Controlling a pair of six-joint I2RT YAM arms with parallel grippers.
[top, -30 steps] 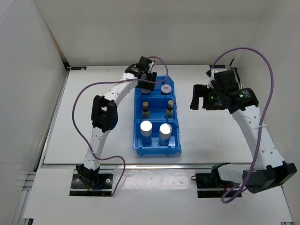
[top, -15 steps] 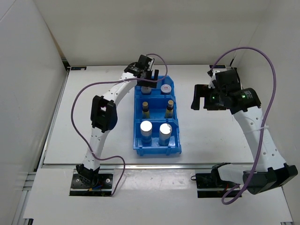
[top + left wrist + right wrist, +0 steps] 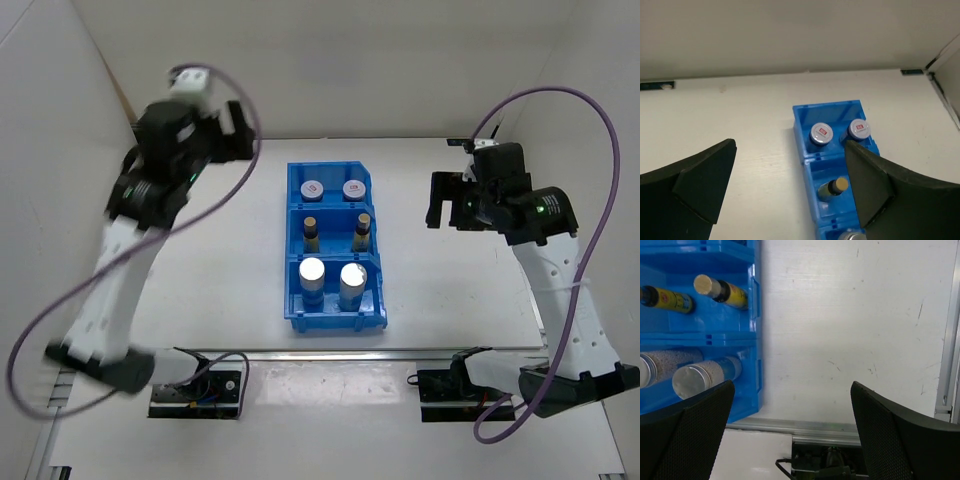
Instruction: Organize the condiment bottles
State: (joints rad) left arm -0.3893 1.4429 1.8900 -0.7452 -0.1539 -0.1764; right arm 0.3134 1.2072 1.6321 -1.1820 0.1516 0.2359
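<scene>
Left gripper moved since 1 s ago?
Yes. The left gripper was over the far compartment of the blue bin; it now sits well left of the bin, open and empty.

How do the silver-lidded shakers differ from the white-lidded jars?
The two silver-lidded cylindrical shakers are taller and occupy the blue plastic bin's near compartment; the two squat white-lidded jars sit in the far one. Shaker lids are plain; jar lids carry red marks. Both pairs stand upright.
</scene>
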